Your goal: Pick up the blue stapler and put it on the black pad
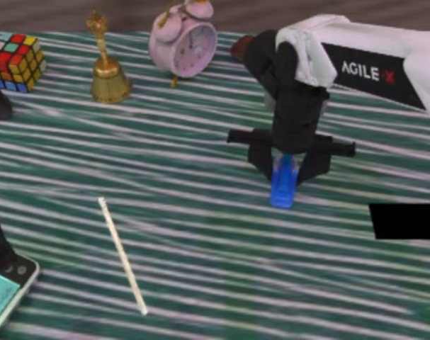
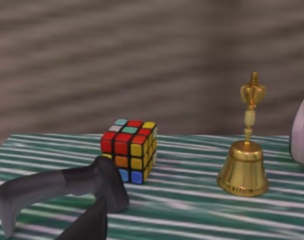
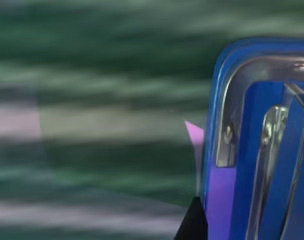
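The right gripper (image 1: 283,173) is seen pointing down at the table (image 1: 200,234), its two fingers clamped on the blue stapler (image 1: 283,185), whose free end sticks out just below the fingers toward the near edge of the table; whether it touches the cloth cannot be told. In the right wrist view the blue stapler (image 3: 262,150) fills one side, close up, over the green striped cloth. The black pad (image 1: 407,221) is found to the right of the gripper and slightly nearer the table's front, at the right edge, apart from the stapler. Behind the gripper to the left, a pink alarm clock (image 1: 184,44) is seen, then a gold bell (image 1: 109,71) and a colour cube (image 1: 15,62) farther left. A white stick (image 1: 122,255) lies left of the gripper toward the front. A phone (image 1: 6,294) sits at the far left front corner. The left gripper (image 2: 91,200) is parked at the left edge near the cube (image 2: 129,150) and bell (image 2: 244,160); its fingers are seen spread.
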